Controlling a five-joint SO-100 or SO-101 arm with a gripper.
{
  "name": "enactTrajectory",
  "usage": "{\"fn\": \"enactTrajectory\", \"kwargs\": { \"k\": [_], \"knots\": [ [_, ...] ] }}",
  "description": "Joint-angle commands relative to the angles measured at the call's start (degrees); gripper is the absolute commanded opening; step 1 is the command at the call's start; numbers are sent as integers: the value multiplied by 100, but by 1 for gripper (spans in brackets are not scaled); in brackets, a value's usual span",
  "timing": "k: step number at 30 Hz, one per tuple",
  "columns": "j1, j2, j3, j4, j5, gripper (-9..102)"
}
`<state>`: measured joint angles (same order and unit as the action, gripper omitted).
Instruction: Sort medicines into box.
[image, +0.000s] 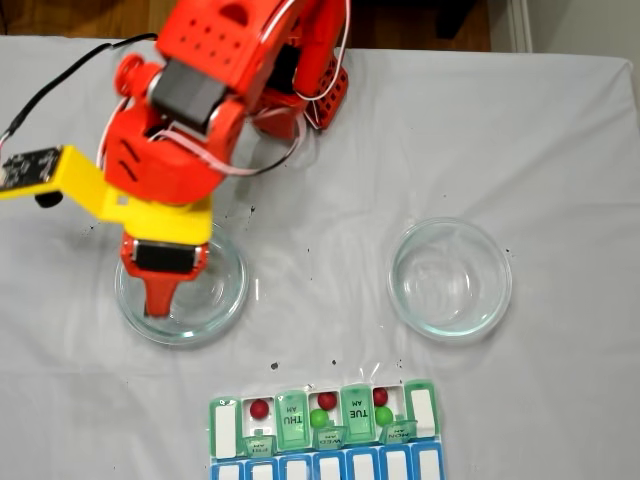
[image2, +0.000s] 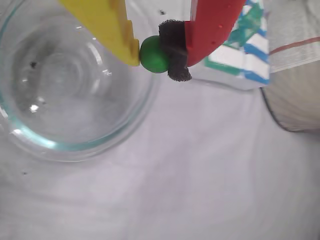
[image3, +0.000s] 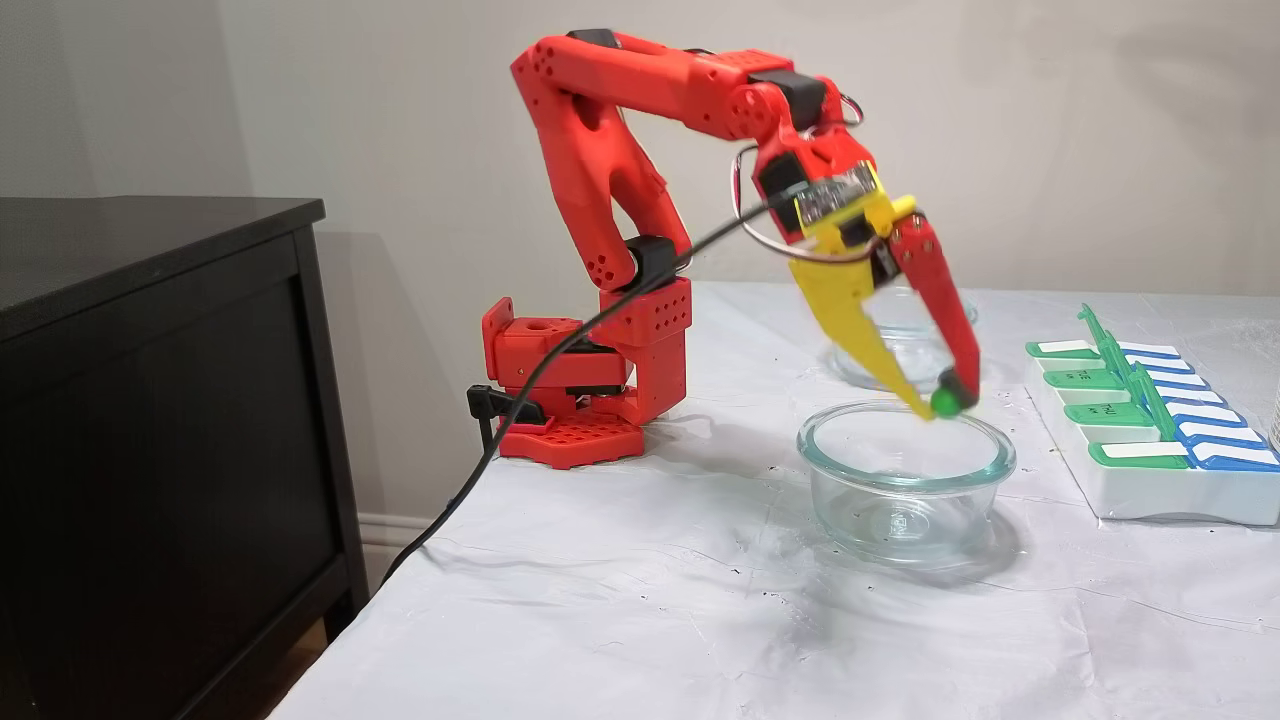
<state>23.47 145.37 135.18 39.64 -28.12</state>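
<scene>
Your hand (image3: 938, 402) is closed on one green pill (image2: 154, 54), pinched between the yellow finger and the red finger's black pad, just above the rim of the near glass dish (image3: 905, 470). The pill box (image: 325, 432) sits on the bench (image3: 600, 600) with lids up; three red and two green pills lie in its green row.
</scene>
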Motion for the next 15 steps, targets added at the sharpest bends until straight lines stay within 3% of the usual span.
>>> {"fn": "enactTrajectory", "kwargs": {
  "k": [1,6,15],
  "knots": [
    [-563,246,-229,-809,817,0],
    [-1028,-510,-264,-1740,1134,0],
    [-1450,-1257,-229,-2347,949,0]
  ]
}}
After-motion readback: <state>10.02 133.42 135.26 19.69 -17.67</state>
